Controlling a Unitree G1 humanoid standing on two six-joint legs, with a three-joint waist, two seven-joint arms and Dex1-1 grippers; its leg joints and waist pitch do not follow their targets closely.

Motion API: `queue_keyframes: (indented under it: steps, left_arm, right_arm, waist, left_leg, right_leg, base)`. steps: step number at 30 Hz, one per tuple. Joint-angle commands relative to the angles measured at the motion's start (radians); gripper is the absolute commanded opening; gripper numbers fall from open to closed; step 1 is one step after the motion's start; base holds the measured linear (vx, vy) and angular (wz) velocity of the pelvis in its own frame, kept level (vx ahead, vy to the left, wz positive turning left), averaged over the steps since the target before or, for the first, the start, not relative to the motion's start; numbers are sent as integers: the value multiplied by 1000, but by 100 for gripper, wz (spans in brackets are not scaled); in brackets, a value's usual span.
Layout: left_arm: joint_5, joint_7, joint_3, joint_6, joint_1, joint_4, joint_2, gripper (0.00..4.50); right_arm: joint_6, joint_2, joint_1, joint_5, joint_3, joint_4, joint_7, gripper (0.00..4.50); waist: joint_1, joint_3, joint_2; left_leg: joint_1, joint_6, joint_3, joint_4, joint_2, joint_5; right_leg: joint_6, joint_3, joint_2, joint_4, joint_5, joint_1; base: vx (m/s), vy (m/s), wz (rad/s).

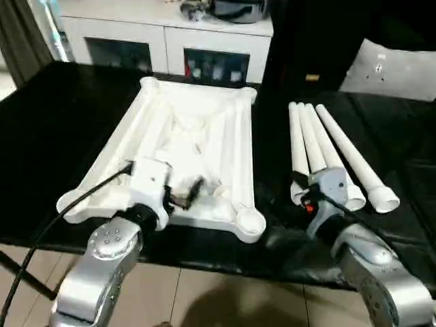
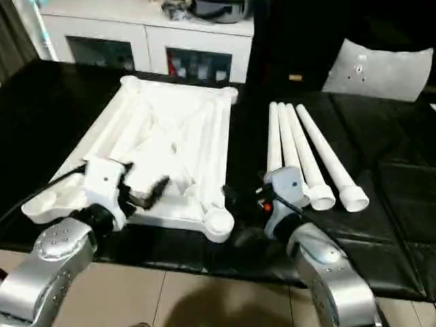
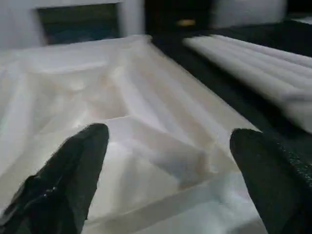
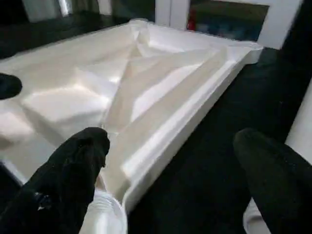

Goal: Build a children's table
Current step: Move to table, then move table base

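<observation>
Currently: table top, ribbed underside up, on black worktop; four legs beside it. Left tool wide, over top's near edge; right tool wide, empty, between top and legs.

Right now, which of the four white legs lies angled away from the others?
The outermost leg, farthest from the table top. Its flared end splays away, while the other three legs lie bunched together.

Silver forearms, white wrist block, black cable, black fingers
</observation>
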Motion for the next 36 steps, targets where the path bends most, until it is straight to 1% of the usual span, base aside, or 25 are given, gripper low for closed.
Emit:
queue_keyframes:
  steps: [1,2,4,7,10,11,13,14,15,16,17,18,19,20,21,24,26,27,28,29,30,31,33,35,36]
  left_arm:
    - [-23,-133,-51,-11,-25,24,56,439]
    - [-33,-184,-68,-12,-32,29,84,439]
    - [-46,-292,-106,-1,-54,46,147,439]
    - [-45,-438,-157,6,-100,101,223,414]
    - [-3,-585,-237,-51,-146,175,299,393]
    - [25,-625,-261,-106,-183,243,297,382]
    - [28,-626,-261,-118,-198,266,285,365]
    - [27,-625,-260,-129,-213,286,274,365]
    - [25,-622,-255,-142,-231,310,255,347]
    - [21,-634,-259,-154,-257,337,239,334]
    - [19,-647,-264,-164,-277,358,227,334]
    - [20,-673,-277,-174,-313,396,211,324]
    - [21,-684,-283,-178,-326,411,207,324]
    - [28,-697,-292,-191,-346,436,200,319]
    - [35,-714,-301,-201,-365,464,197,290]
    - [45,-773,-318,-217,-408,537,188,280]
    - [59,-800,-331,-230,-426,572,191,255]
    - [71,-814,-338,-241,-439,600,191,245]
    - [76,-820,-341,-246,-447,619,189,241]
    - [81,-827,-345,-255,-455,633,188,240]
    - [84,-832,-349,-258,-461,645,187,240]
    - [86,-839,-352,-265,-467,659,186,218]
    - [103,-837,-354,-299,-483,699,177,198]
    - [112,-837,-355,-318,-489,717,173,199]
    - [118,-838,-354,-332,-494,731,169,171]
  right_arm:
    - [14,-27,0,21,12,-27,51,450]
    - [13,-37,1,32,10,-31,68,450]
    - [-16,-61,-1,31,-1,-36,94,450]
    - [54,-117,-8,64,-11,-45,150,450]
    - [31,-186,6,59,3,-45,225,450]
    - [23,-223,24,71,3,-51,273,450]
    - [34,-230,28,82,-3,-54,284,450]
    - [44,-235,32,93,-8,-56,293,450]
    - [46,-251,40,104,-8,-65,314,450]
    - [61,-274,55,119,-7,-82,337,450]
    - [70,-293,67,129,-5,-97,355,450]
    - [93,-325,83,141,-3,-114,379,450]
    - [102,-336,89,143,0,-120,386,450]
    - [96,-352,97,134,7,-124,397,450]
    - [91,-360,103,129,12,-126,404,450]
    - [68,-365,113,112,24,-120,415,450]
    - [56,-367,115,98,32,-115,413,450]
    - [49,-367,114,92,36,-112,409,450]
    - [49,-370,114,93,38,-112,406,450]
    - [41,-370,112,87,40,-110,400,450]
    - [38,-367,109,83,44,-109,394,450]
    - [37,-366,108,80,47,-109,391,450]
    - [25,-354,106,68,48,-108,377,450]
    - [18,-352,105,63,49,-107,376,450]
    - [14,-352,105,58,51,-106,377,450]
  waist:
    - [7,-44,-4]
    - [12,-45,0]
    - [16,-45,1]
    - [21,-47,3]
    - [26,-46,8]
    - [27,-42,4]
    - [30,-41,3]
    - [32,-42,13]
    - [29,-43,5]
    - [30,-42,1]
    - [36,-46,2]
    - [38,-46,12]
    - [41,-48,6]
    - [42,-48,11]
    - [44,-48,5]
    - [44,-51,6]
    - [44,-53,5]
    - [45,-53,11]
    - [44,-53,8]
    - [47,-54,18]
    - [45,-52,14]
    - [47,-52,13]
    - [48,-52,12]
    - [51,-54,13]
    - [50,-53,11]
  left_leg:
    - [16,47,-21,-75,73,-160]
    - [23,41,-18,-77,77,-169]
    - [27,37,-17,-81,81,-166]
    - [32,35,-12,-81,81,-161]
    - [35,21,-8,-81,82,-195]
    - [33,17,-6,-84,82,-220]
    - [39,8,-3,-84,84,-249]
    - [40,4,-4,-84,84,-254]
    - [38,1,-4,-85,87,-260]
    - [37,8,0,-85,85,-252]
    - [43,10,2,-80,87,-250]
    - [41,17,3,-79,88,-231]
    - [41,22,4,-78,89,-217]
    - [39,25,4,-78,88,-207]
    - [37,32,6,-76,87,-206]
    - [35,40,6,-73,86,-182]
    - [36,46,7,-72,87,-172]
    - [36,47,6,-71,88,-170]
    - [37,48,7,-72,89,-172]
    - [39,46,4,-72,91,-176]
    - [39,45,5,-74,91,-182]
    - [41,42,5,-74,93,-193]
    - [41,39,6,-74,92,-195]
    - [41,40,7,-73,93,-190]
    - [40,42,6,-74,94,-185]
  right_leg:
    - [-141,63,-121,-93,35,23]
    - [-134,64,-116,-92,6,18]
    - [-138,65,-114,-89,17,16]
    - [-147,68,-111,-86,38,17]
    - [-153,72,-113,-88,-6,14]
    - [-148,75,-115,-95,-40,15]
    - [-155,77,-119,-97,-88,14]
    - [-161,76,-120,-96,-96,14]
    - [-173,77,-121,-96,-100,14]
    - [-173,78,-119,-100,-105,16]
    - [-177,79,-121,-99,-98,15]
    - [-183,79,-124,-98,-79,17]
    - [-180,78,-121,-97,-59,17]
    - [-182,79,-121,-95,-44,18]
    - [-180,79,-123,-99,-43,17]
    - [-192,78,-125,-95,-25,19]
    - [-200,77,-123,-93,-7,19]
    - [-203,77,-124,-92,-4,19]
    - [-205,76,-124,-93,3,19]
    - [-213,76,-125,-90,10,19]
    - [-214,75,-123,-93,6,17]
    - [-221,76,-125,-92,-4,18]
    - [-225,76,-125,-92,-8,19]
    - [-225,77,-128,-92,3,19]
    - [-229,76,-127,-89,18,20]
  base:
    - [0,0,0]
    - [0,0,0]
    - [0,0,0]
    - [0,0,0]
    - [0,0,0]
    - [0,0,0]
    - [0,0,0]
    - [0,0,0]
    - [0,0,0]
    - [0,0,0]
    - [0,0,0]
    - [0,0,0]
    - [0,0,0]
    - [0,0,0]
    - [0,0,0]
    - [0,0,0]
    - [0,0,0]
    - [0,0,0]
    - [0,0,0]
    - [0,0,0]
    - [0,0,0]
    - [0,0,0]
    - [0,0,0]
    - [0,0,0]
    - [0,0,0]
